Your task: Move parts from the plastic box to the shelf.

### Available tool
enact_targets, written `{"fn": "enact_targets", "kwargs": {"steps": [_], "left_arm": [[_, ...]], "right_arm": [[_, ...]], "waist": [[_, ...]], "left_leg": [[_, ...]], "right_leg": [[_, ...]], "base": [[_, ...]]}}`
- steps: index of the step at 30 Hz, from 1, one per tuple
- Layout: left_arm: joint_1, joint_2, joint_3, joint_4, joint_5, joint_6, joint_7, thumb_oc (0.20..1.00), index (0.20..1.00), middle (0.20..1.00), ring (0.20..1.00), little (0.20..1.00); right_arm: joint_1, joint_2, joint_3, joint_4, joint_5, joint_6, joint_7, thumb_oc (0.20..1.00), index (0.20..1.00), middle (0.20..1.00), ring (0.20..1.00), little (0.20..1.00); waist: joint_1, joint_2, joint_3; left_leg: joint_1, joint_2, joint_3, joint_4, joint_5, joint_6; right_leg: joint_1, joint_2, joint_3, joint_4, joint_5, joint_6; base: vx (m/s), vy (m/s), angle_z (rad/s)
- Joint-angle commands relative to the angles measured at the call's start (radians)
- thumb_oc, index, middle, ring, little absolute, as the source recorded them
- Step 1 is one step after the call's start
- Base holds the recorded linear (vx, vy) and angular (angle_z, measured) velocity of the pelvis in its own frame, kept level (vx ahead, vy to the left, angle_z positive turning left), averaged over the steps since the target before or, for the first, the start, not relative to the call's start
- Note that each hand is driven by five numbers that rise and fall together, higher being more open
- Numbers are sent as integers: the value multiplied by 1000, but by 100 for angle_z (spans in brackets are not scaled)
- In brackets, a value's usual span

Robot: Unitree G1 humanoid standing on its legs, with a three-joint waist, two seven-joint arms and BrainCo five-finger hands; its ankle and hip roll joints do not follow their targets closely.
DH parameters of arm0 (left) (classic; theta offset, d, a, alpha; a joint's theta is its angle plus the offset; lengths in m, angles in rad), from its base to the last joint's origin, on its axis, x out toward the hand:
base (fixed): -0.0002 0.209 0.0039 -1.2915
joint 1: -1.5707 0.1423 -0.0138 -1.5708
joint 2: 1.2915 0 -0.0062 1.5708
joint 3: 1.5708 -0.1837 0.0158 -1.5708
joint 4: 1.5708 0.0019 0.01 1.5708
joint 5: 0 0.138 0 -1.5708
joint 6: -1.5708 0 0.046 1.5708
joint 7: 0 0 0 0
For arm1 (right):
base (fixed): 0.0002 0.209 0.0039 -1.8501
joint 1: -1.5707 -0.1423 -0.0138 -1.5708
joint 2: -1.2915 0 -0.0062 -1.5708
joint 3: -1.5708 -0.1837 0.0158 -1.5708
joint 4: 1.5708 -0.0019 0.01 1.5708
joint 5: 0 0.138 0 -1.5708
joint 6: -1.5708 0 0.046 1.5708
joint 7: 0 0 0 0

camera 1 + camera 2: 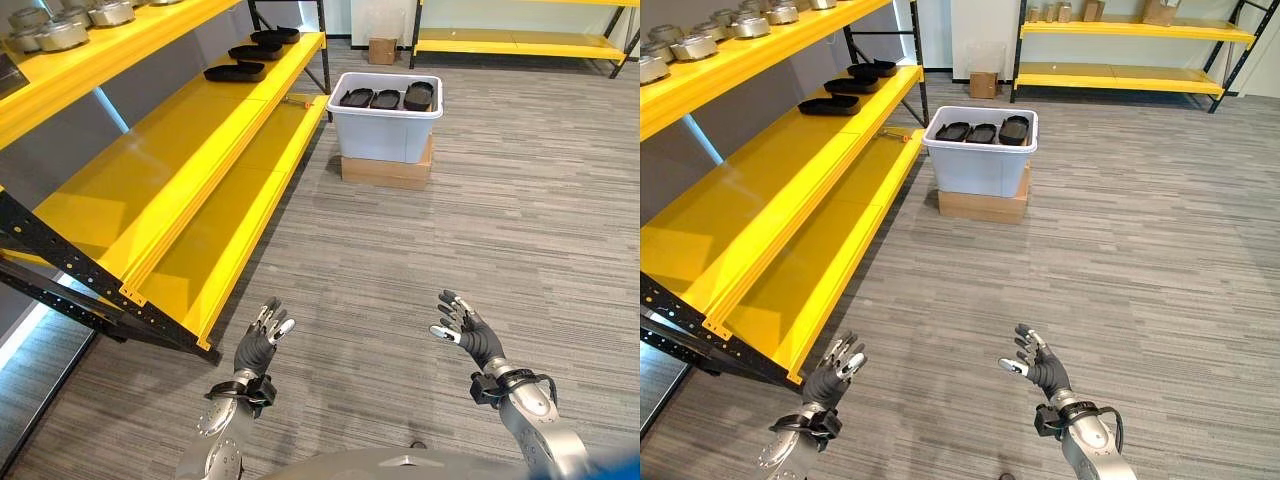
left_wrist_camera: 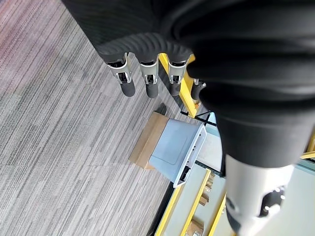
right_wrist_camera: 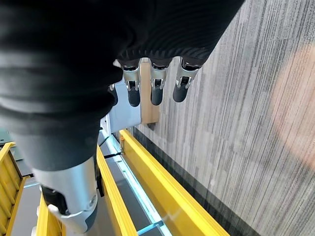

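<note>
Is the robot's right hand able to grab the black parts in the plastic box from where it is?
Probably not yet. The right robot hand hangs open and empty over the carpet, well short of the plastic box and its black parts. Nothing blocks the way.

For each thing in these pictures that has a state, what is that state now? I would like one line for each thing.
Left hand: open, empty, held over the floor.
Right hand: open, empty, held over the floor.
White plastic box: uncovered, resting on a flat cardboard box.
Black tray-shaped parts in the box: three, side by side.
Black parts on the yellow metal shelf: three, lying flat.
</note>
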Motion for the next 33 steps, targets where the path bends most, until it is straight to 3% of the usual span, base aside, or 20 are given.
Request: {"fn": "enact_targets", "kwargs": {"steps": [1, 5, 8, 9, 11, 14, 16, 17, 18, 21, 22, 24, 25, 26, 27, 29, 30, 31, 32, 33], "left_arm": [[-80, 46, 7, -15, -22, -42, -27, 1000, 1000, 1000, 1000, 1000], [-78, 43, 2, -9, -30, -35, -39, 1000, 1000, 1000, 1000, 1000], [-74, 39, 3, -16, -33, -29, -43, 1000, 1000, 1000, 1000, 1000], [-76, 40, -5, -16, -33, -26, -46, 1000, 1000, 1000, 1000, 1000], [-80, 40, -14, -17, -37, -22, -49, 1000, 1000, 1000, 1000, 1000], [-93, 39, -19, -21, -28, -25, -43, 1000, 1000, 1000, 1000, 1000], [-97, 38, -22, -19, -33, -28, -42, 1000, 1000, 1000, 1000, 1000], [-105, 35, -30, -12, -32, -32, -39, 1000, 1000, 1000, 1000, 1000], [-123, 33, -38, 7, -19, -46, -30, 1000, 1000, 1000, 1000, 1000], [-126, 34, -24, 0, -21, -56, -15, 1000, 1000, 1000, 1000, 1000], [-139, 36, -15, 3, -27, -68, -1, 1000, 1000, 1000, 1000, 1000], [-140, 52, 3, -17, -19, -72, 12, 1000, 1000, 1000, 1000, 1000], [-153, 58, 10, -4, -8, -73, 30, 1000, 1000, 1000, 1000, 1000], [-167, 71, 10, -5, 11, -74, 50, 1000, 1000, 1000, 1000, 1000], [-168, 77, 10, -13, 12, -74, 54, 1000, 1000, 1000, 1000, 1000], [-173, 82, 5, -17, 34, -62, 50, 1000, 1000, 1000, 1000, 1000], [-177, 81, -2, -13, 36, -61, 49, 1000, 1000, 1000, 1000, 1000], [-178, 81, -2, -13, 36, -61, 49, 1000, 1000, 1000, 1000, 1000], [-183, 77, -6, -6, 37, -60, 46, 1000, 1000, 1000, 1000, 1000], [-182, 77, -2, -14, 36, -59, 43, 1000, 1000, 1000, 1000, 1000]], "right_arm": [[-55, -32, -20, -4, 29, -51, 4, 1000, 1000, 1000, 1000, 1000], [-54, -46, -24, -9, 33, -59, 12, 1000, 1000, 1000, 1000, 1000], [-42, -47, -31, -13, 37, -66, 14, 1000, 1000, 1000, 1000, 1000], [-35, -55, -39, -19, 35, -72, 13, 1000, 1000, 1000, 1000, 1000], [-34, -61, -44, -23, 24, -72, 7, 1000, 1000, 1000, 1000, 1000], [-55, -69, -52, -19, 5, -77, -11, 1000, 1000, 1000, 1000, 1000], [-64, -69, -53, -8, -5, -82, -19, 1000, 1000, 1000, 1000, 1000], [-65, -67, -58, 3, -7, -91, -29, 1000, 1000, 1000, 1000, 1000], [-73, -68, -60, 18, -12, -98, -44, 1000, 1000, 1000, 1000, 1000], [-90, -48, -50, 30, -18, -95, -51, 1000, 1000, 1000, 1000, 1000], [-99, -27, -47, 45, -8, -89, -55, 1000, 1000, 1000, 1000, 1000], [-123, -4, -30, 39, 1, -85, -47, 1000, 1000, 1000, 1000, 1000], [-143, 14, -19, 53, 0, -79, -48, 1000, 1000, 1000, 1000, 1000], [-158, 37, -2, 52, 7, -75, -49, 1000, 1000, 1000, 1000, 1000], [-162, 42, 5, 42, 7, -75, -46, 1000, 1000, 1000, 1000, 1000], [-152, 50, 8, 41, 1, -68, -42, 1000, 1000, 1000, 1000, 1000], [-150, 51, 12, 37, 3, -66, -39, 1000, 1000, 1000, 1000, 1000], [-150, 51, 12, 37, 3, -65, -39, 1000, 1000, 1000, 1000, 1000], [-150, 51, 17, 34, 6, -63, -37, 1000, 1000, 1000, 1000, 1000], [-149, 50, 16, 29, 7, -60, -36, 1000, 1000, 1000, 1000, 1000]], "waist": [[4, -38, -15], [10, -48, -6], [20, -59, 21], [37, -77, 55], [44, -87, 74], [67, -86, 80], [74, -83, 82], [72, -73, 83], [87, -75, 83], [101, -63, 58], [109, -76, 39], [122, -103, 15], [131, -116, 5], [119, -103, 17], [107, -90, 35], [88, -47, 51], [65, -41, 68], [65, -40, 68], [46, -35, 80], [37, -35, 83]], "left_leg": [[-41, 67, -17, 75, 15, -23], [-71, 103, -39, 138, 38, -41], [-144, 124, -89, 288, 116, -54], [-224, 107, -136, 425, 185, -40], [-295, 71, -155, 494, 199, -27], [-387, -38, -149, 381, 135, -8], [-392, -32, -147, 270, 168, -11], [-428, 2, -107, 178, 216, -20], [-452, -2, -105, 71, 258, -28], [-432, 9, -128, 55, 271, -24], [-462, -14, -98, 148, 228, -7], [-491, -59, -81, 248, 147, 29], [-477, -81, -62, 270, 99, 55], [-402, -116, -59, 249, 58, 97], [-358, -126, -55, 236, 45, 114], [-286, -121, -63, 203, 24, 130], [-239, -128, -74, 189, 14, 133], [-240, -126, -74, 187, 15, 133], [-199, -133, -84, 175, 3, 134], [-170, -139, -86, 164, -4, 134]], "right_leg": [[-62, -20, 47, 171, -28, 15], [-59, 25, 52, 172, -41, -20], [-43, 66, 55, 161, -41, -58], [-23, 76, 51, 151, -37, -76], [-9, 72, 36, 142, -43, -83], [-3, 72, 43, 120, -45, -72], [10, 80, 50, 101, -46, -63], [24, 89, 48, 89, -51, -58], [41, 86, 61, 78, -59, -52], [78, 83, 92, 72, -108, -38], [119, 29, 85, 83, -143, -18], [113, -32, 93, 131, -136, 11], [72, -58, 98, 241, -80, 37], [-55, -58, 112, 510, 131, 58], [-93, -61, 99, 596, 182, 59], [-184, -28, 64, 679, 161, 44], [-244, 5, 59, 708, 100, 36], [-245, 7, 58, 706, 102, 35], [-298, 49, 44, 687, 40, 23], [-310, 50, 13, 634, 26, 20]], "base": [[-32, -139, 1], [-5, -171, 1], [-33, -242, 3], [-55, -298, 15], [-1, -156, 18], [127, 19, 10], [141, 55, -5], [187, 88, -40], [180, 92, -29], [328, 196, -43], [495, 331, -58], [503, 368, -20], [560, 498, -40], [454, 456, -45], [394, 420, -38], [338, 258, 20], [245, 136, 44], [274, 106, 23], [265, 77, 39], [501, 81, 49]]}}
